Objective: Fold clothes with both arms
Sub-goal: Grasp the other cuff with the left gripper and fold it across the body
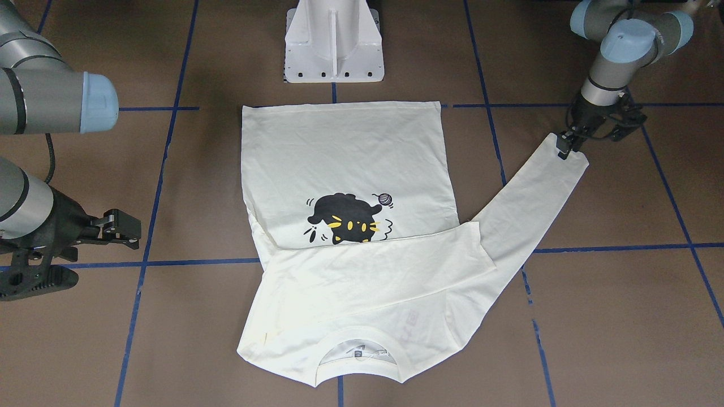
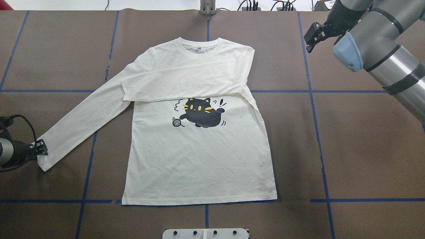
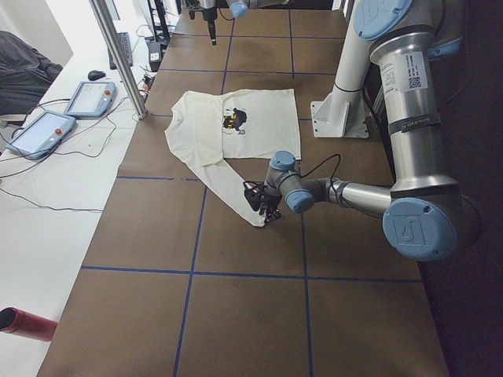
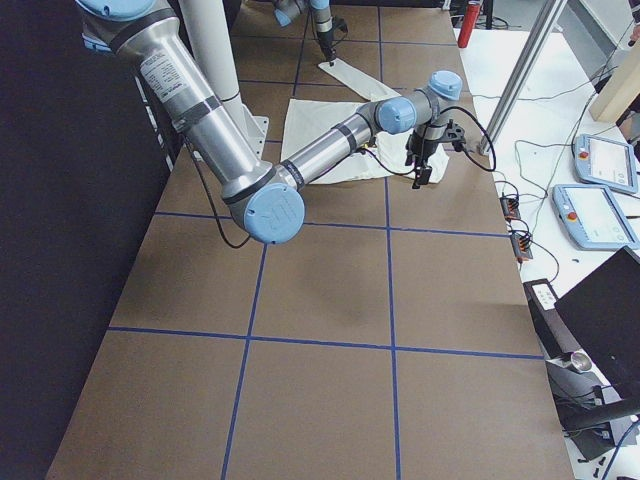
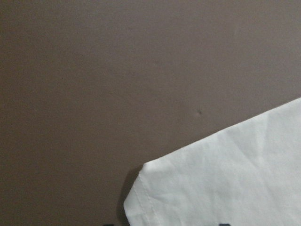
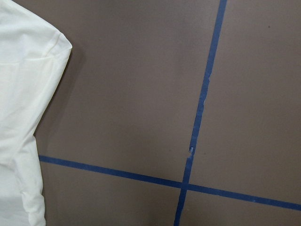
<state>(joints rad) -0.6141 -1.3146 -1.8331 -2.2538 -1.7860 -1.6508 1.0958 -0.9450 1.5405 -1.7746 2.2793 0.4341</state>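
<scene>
The cream-white T-shirt (image 2: 199, 156) lies flat, front up, with the black cat print (image 2: 201, 113) showing. One sleeve is folded across the chest (image 2: 186, 83) and hides the lettering. The other sleeve (image 2: 83, 119) stretches out towards my left side. My left gripper (image 2: 40, 147) sits low at that sleeve's cuff (image 1: 570, 164), half open and closing, its fingers astride the cuff edge. The left wrist view shows the cuff corner (image 5: 225, 179) flat on the table. My right gripper (image 2: 310, 35) is open and empty, raised over bare table beyond the shirt's shoulder; it also shows in the front view (image 1: 121, 229).
The white pedestal base (image 1: 334, 42) stands just behind the shirt's hem. Blue tape lines (image 6: 202, 103) cross the brown table. Off the far edge are a metal post (image 3: 122, 59) and tablets (image 3: 43, 129).
</scene>
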